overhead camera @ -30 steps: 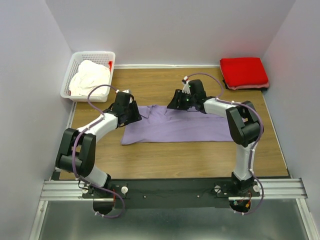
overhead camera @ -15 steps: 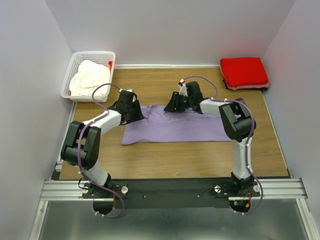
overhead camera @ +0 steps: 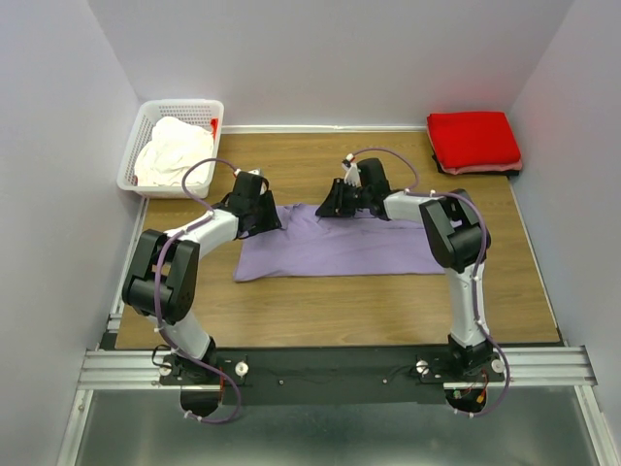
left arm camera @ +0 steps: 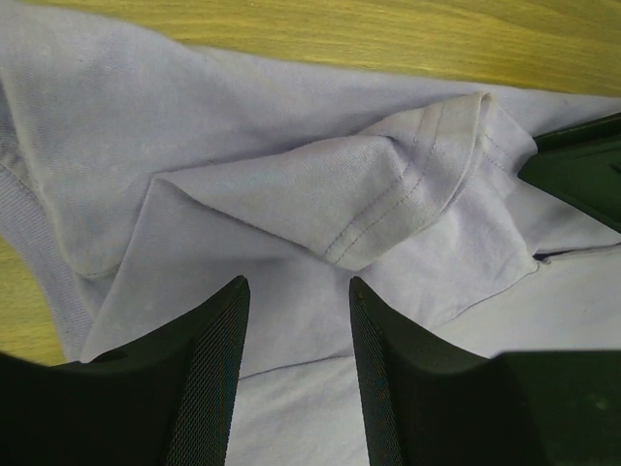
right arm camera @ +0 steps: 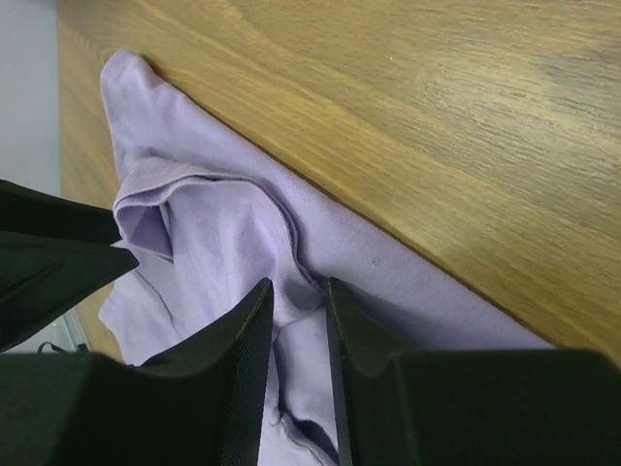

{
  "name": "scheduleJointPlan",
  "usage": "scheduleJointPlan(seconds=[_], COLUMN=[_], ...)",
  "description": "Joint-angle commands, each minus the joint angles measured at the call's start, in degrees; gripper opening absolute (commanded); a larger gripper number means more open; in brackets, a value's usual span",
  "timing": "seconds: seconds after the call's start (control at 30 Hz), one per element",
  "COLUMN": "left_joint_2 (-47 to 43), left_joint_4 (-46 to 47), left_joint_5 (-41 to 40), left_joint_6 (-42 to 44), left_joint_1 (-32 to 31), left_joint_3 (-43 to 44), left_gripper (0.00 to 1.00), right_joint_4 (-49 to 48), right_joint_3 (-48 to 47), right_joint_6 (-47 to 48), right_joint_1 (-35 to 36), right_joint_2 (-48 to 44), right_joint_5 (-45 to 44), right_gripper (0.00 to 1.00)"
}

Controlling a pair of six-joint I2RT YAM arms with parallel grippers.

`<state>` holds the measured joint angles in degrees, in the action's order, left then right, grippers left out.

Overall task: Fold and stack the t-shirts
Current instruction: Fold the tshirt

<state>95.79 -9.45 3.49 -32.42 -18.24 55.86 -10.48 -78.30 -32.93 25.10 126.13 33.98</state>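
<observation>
Spread shirt (overhead camera: 335, 248) lies centre, basket (overhead camera: 130, 167) holding bundled shirt (overhead camera: 175, 150) back-left, folded shirt (overhead camera: 473, 139) back-right.

No legible text, labels, brands, numbers or signs in any view. Lavender-purple soft cloth t-shirt (left arm camera: 320, 194) just ahead of the left claw (left arm camera: 296, 291) is plain fabric. Its only marking is the stitched hem lines.
</observation>
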Motion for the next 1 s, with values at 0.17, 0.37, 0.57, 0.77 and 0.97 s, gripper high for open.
scheduleJointPlan(seconds=[0.17, 0.37, 0.57, 0.77, 0.97], left_joint_2=[0.5, 1.8, 3.0, 1.9, -5.4], left_joint_4=[1.9, 3.1, 5.2, 7.8, 16.6], left_joint_5=[-1.6, -0.9, 0.3, 0.9, 1.3], left_joint_6=[-1.7, -3.0, -4.4, -7.9, -14.6], left_joint_1=[-0.4, -0.4, -0.3, -0.4, -0.3], left_joint_3=[0.0, 0.0, -0.4, -2.5, -11.3], left_gripper=[0.53, 0.53, 0.50, 0.50, 0.53], right_joint_4=[-0.1, 0.0, 0.0, 0.0, 0.0], right_joint_3=[-1.3, -1.2, -1.2, -0.9, -0.9], right_joint_6=[0.1, 0.5, 0.6, 0.8, 0.7], right_joint_1=[0.7, 0.7, 0.7, 0.7, 0.7], right_joint_2=[1.8, 1.4, 1.4, 1.4, 1.3], right_joint_5=[0.3, 0.0, 0.3, 0.4, 0.7], right_gripper=[0.18, 0.07, 0.07, 0.06, 0.06])
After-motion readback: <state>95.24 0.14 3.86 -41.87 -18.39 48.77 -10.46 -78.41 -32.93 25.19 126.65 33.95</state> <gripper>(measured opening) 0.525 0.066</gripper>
